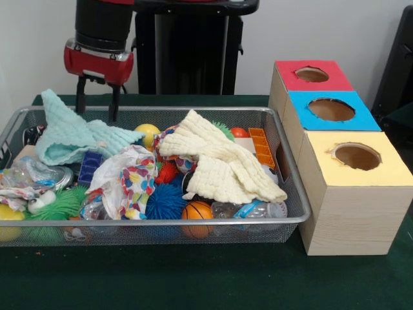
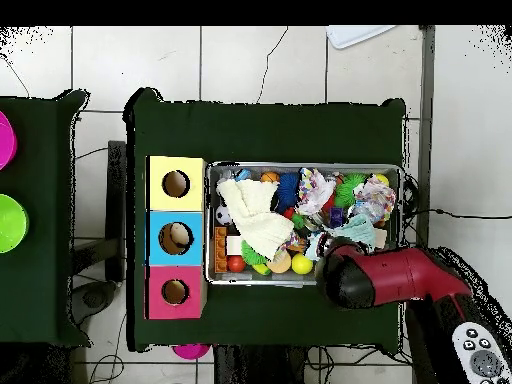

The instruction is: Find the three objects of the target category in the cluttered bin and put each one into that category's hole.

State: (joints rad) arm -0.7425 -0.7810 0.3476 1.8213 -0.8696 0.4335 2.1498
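So the end effector (image 1: 97, 103) hangs open and empty at the upper left of the front view, over the bin's (image 1: 193, 110) far rim. The mint cloth (image 1: 74, 135) sits right below it, clutter spreading toward lower right.

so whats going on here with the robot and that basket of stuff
A red and black robot arm has its gripper hanging open over the far edge of the bin, just above a light blue cloth, holding nothing. The wire bin is piled with balls, spiky toys and cloths, including a cream cloth draped across the middle. Beside it stand three boxes with holes on top: the red box, blue box and yellow box.
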